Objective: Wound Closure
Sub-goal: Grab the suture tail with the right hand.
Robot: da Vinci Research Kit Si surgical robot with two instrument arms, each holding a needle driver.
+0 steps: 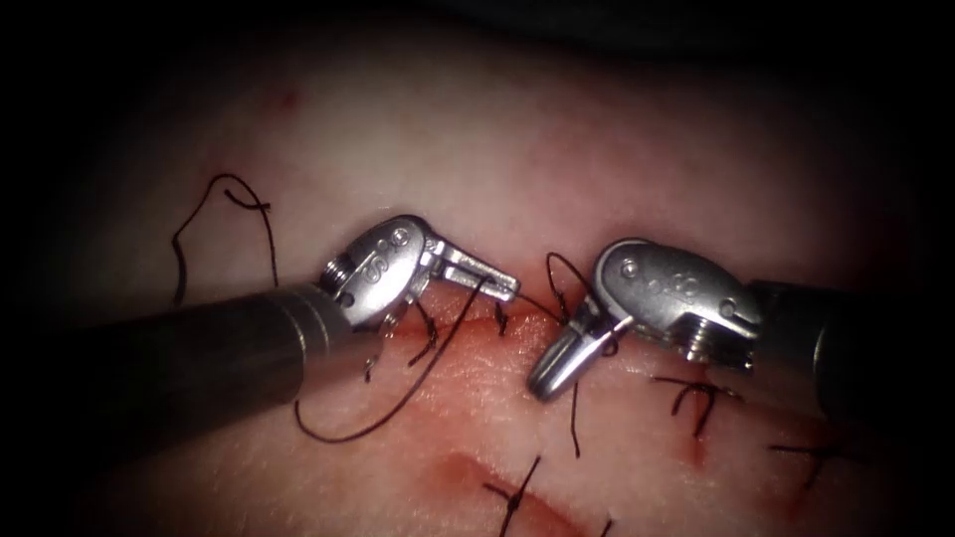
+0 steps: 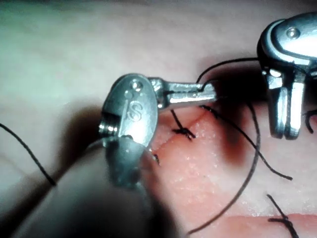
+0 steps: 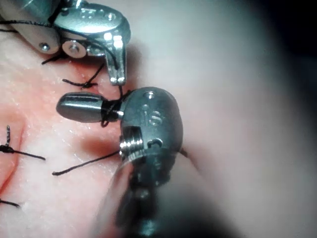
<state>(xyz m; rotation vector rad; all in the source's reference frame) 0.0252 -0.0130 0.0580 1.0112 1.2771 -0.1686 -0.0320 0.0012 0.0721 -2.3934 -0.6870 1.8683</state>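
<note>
The left tool [image 1: 502, 286] reaches in from the left over the cut [image 1: 468, 320], its jaws shut on the dark thread [image 1: 398, 403] near their tips. From there the thread sags in a long loop onto the tissue [image 1: 477, 149] below the cut. The right tool [image 1: 545, 386] points down and left just right of the left tool, jaws shut with nothing seen between them. A turn of thread [image 3: 110, 110] wraps round the base of its jaws. The left wrist view shows the left tool [image 2: 210, 91] gripping the thread [image 2: 247, 168], with the right tool [image 2: 285, 131] beside it.
Tied stitches [image 1: 696, 393] with short cut ends cross the cut to the right of the tools, and more [image 1: 512, 497] cross a second red line lower down. A loose curl of thread [image 1: 234, 199] lies on the tissue at the upper left. Red fluid wets the cut's edges.
</note>
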